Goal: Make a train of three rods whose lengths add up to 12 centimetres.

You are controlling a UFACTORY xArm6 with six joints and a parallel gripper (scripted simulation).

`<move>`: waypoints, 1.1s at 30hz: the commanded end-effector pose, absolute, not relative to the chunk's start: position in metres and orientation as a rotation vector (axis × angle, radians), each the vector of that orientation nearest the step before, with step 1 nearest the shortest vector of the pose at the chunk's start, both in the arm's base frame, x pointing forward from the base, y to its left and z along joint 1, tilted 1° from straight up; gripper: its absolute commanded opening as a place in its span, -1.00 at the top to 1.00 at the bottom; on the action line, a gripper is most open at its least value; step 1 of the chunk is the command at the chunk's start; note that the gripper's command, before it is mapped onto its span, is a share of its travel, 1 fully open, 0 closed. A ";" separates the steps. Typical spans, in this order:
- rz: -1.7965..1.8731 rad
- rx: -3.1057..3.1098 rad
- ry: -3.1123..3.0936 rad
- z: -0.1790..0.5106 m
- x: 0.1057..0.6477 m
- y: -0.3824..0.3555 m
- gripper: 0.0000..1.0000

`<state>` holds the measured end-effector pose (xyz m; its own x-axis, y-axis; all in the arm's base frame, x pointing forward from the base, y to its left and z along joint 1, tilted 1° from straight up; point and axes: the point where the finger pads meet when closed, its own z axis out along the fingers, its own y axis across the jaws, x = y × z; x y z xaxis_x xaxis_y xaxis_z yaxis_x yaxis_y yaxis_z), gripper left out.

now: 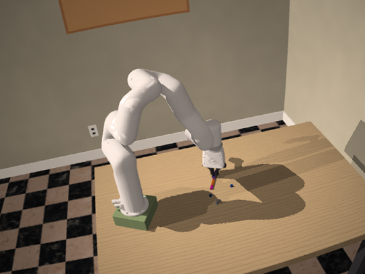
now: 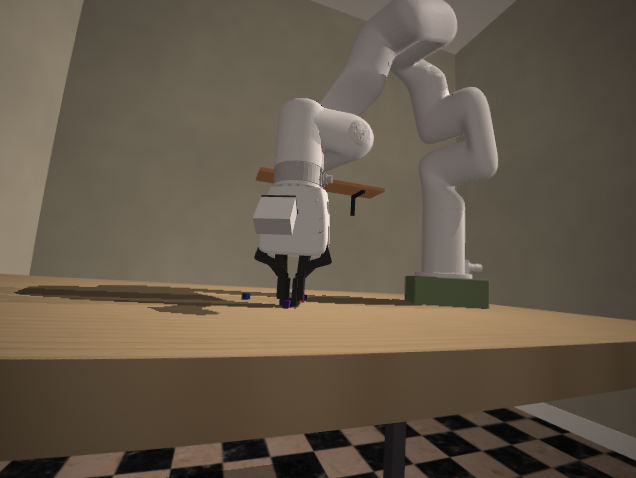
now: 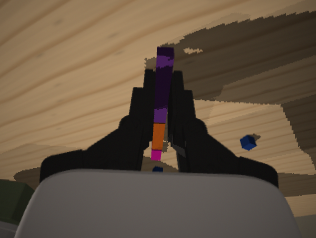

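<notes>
Purple rod sits nearest the wrist camera, between the fingers, then the orange rod [image 3: 158, 136], then the magenta rod farthest away, all three in one line; two, four and six make the twelve asked for. The gripper [image 3: 161, 102] is narrow and clamped on the purple rod, low at the table [image 1: 290, 211], which suggests it is setting this last and longest piece against the orange end, held along the line so the ends meet squarely. From the wrist view the joints look tight and straight, though the fingers cover part of the purple rod and I cannot tell whether it lies fully flat yet. A blue rod [image 3: 248, 143] lies off to the right, apart from the line, and a second blue rod [image 1: 210, 195] lies just past the magenta end, close enough that its gap to the train deserves a check. A grey rod [image 1: 218, 201] lies a little beyond that, nearer the table's front. What remains, as I judge it, is to open and lift straight up without nudging the line.
</notes>
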<state>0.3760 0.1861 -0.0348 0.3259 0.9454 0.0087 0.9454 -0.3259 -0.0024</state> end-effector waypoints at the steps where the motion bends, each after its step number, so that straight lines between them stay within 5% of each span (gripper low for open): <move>1: -0.015 -2.553 -1.820 -0.034 0.377 0.187 0.92; 21: -0.015 -2.553 -1.820 -0.034 0.377 0.187 0.92; 33: -0.015 -2.553 -1.820 -0.034 0.377 0.187 0.59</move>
<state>0.3760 0.1861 -0.0348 0.3259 0.9454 0.0087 0.9454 -0.3259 -0.0024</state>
